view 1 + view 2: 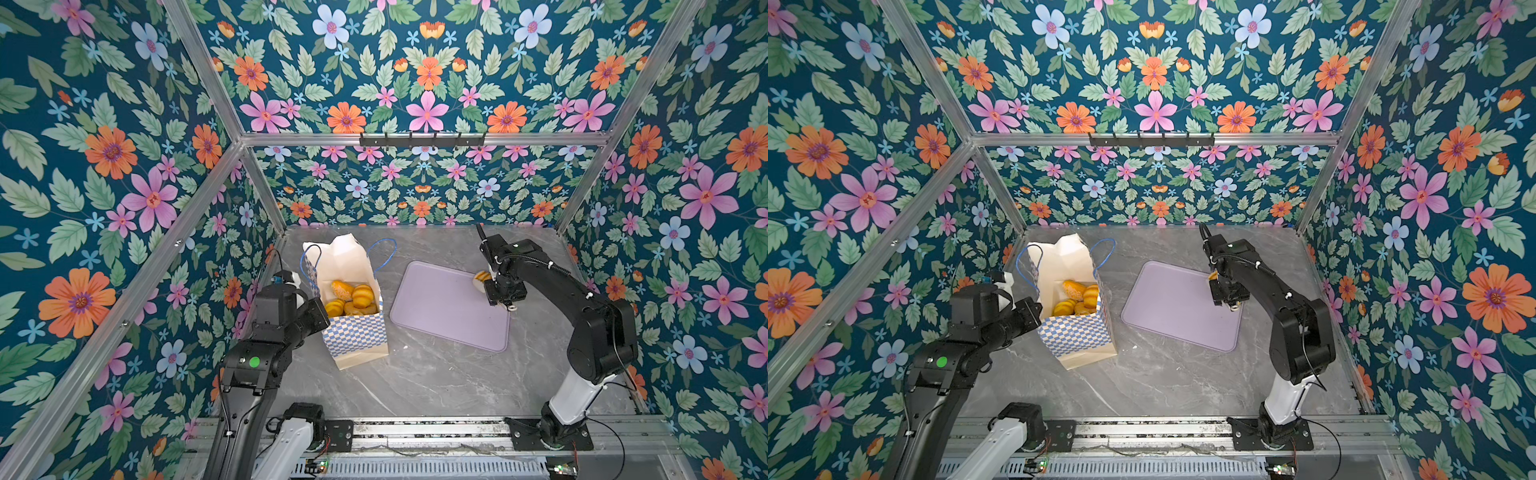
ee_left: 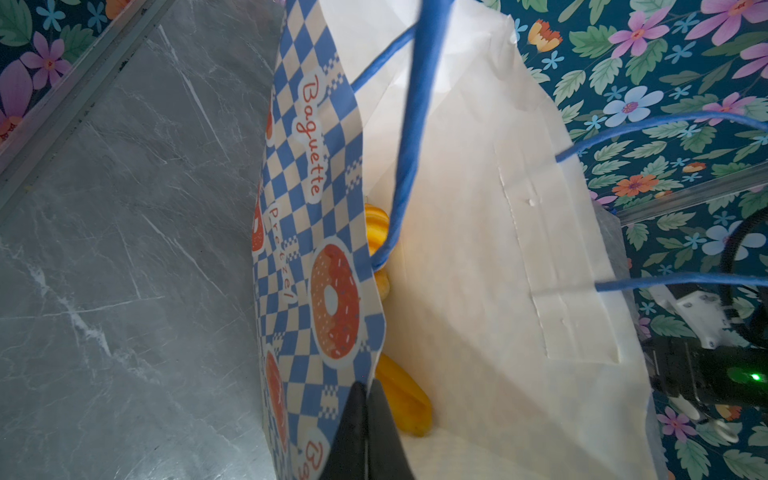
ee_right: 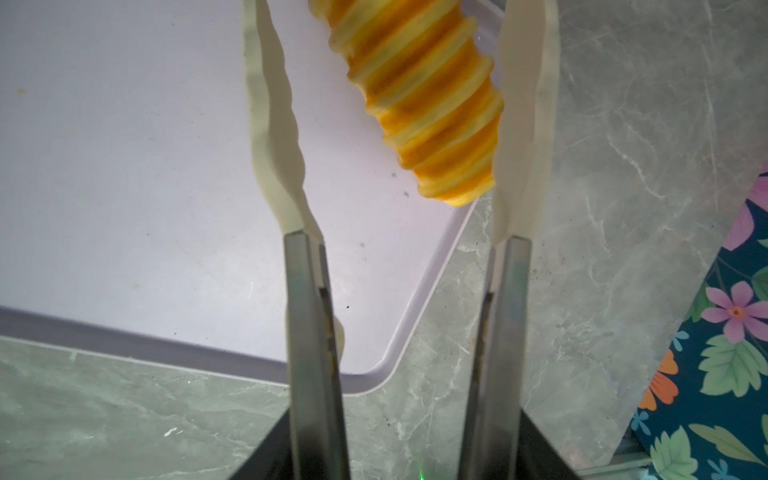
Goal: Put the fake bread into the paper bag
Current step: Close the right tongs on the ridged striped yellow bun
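Note:
The paper bag (image 1: 357,336) (image 1: 1075,332) stands open at the left of the table, checkered blue and cream with blue cord handles. Several golden breads (image 1: 353,297) (image 1: 1077,297) lie in it. My left gripper (image 2: 368,390) is shut on the bag's printed rim (image 2: 328,232), and a yellow loaf (image 2: 405,399) shows just inside. One ridged orange-yellow fake bread (image 3: 424,104) (image 1: 482,277) lies at the far right corner of the tray. My right gripper (image 3: 395,83) (image 1: 485,284) is above it, open. Neither cream fingertip (image 3: 523,124) touches the loaf yet.
The flat lilac tray (image 1: 440,316) (image 1: 1175,316) (image 3: 124,166) lies on the grey marble table (image 1: 436,374), to the right of the bag. A black hook rail (image 1: 422,141) hangs on the back wall. Flowered walls with aluminium posts close in three sides.

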Available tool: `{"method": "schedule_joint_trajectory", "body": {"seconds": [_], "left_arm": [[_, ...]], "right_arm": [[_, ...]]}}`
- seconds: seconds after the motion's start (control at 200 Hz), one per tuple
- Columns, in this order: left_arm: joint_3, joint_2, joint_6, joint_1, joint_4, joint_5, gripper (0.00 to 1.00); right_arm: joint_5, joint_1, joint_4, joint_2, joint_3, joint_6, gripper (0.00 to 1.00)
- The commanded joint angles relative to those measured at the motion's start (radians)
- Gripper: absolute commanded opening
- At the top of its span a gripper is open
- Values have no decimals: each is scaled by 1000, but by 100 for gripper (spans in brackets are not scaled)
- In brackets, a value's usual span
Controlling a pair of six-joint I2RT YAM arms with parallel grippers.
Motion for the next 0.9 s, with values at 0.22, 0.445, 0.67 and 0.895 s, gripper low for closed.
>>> {"method": "schedule_joint_trajectory", "body": {"seconds": [0.22,0.445,0.67,0.895], "left_arm": [[-2,6,20,-1,19,10,7],[-2,12,24,-1,19,13,7],[1,14,25,0,19,17,7],[4,13,23,-1,16,17,7]], "right_arm": [[-33,-14,16,43,38,-37,57],[-47,-21,21,71,54,-40,57],[-44,-24,24,100,69,-45,55],[-27,-23,28,121,72,-49,50]]}}
